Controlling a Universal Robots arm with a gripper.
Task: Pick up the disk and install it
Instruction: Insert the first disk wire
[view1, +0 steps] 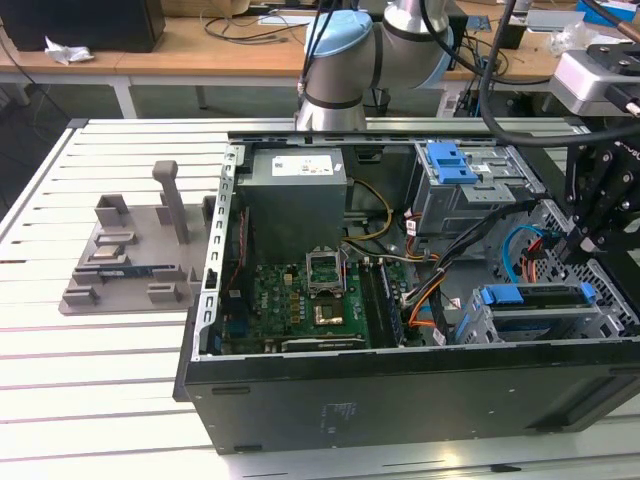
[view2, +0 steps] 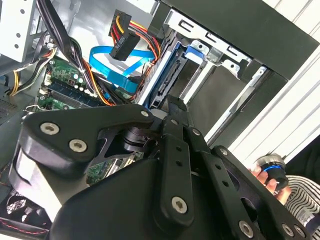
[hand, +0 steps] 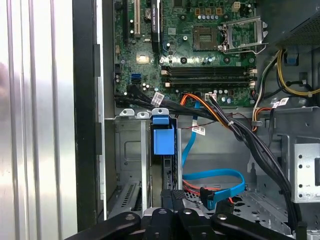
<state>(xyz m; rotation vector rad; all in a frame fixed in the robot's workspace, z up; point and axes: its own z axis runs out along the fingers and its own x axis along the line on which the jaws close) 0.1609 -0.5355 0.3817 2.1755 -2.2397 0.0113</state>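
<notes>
An open desktop computer case (view1: 400, 400) lies on its side on a white slatted worktop (view1: 100, 400), its green motherboard (view1: 300, 295) and grey power supply (view1: 295, 185) exposed. At the exterior view's right, the robot arm's black pincer (view1: 578, 255) hangs over the grey metal drive cage (view1: 480, 325) in the case's near corner. The disk (view1: 500, 296), framed by its blue plastic carrier, stands on edge inside a slot of that cage. In the first wrist view the pincer (hand: 172, 194) sits right at the near end of the disk (hand: 163, 140), whose blue carrier tab faces the motherboard. The pincer is shut and not clamped on the disk. A flat blue data cable (hand: 215, 175) loops across the case floor just beside the cage, with bundled black, orange and yellow wires running past it. A blue latch bracket (view1: 450, 160) tops a second drive bay farther back. A grey parts fixture (view1: 130, 250) rests on the worktop at the exterior view's left, well apart from the case. In the second wrist view, a person's hand (view2: 267, 175) holds a small blue-ringed object outside the case.
</notes>
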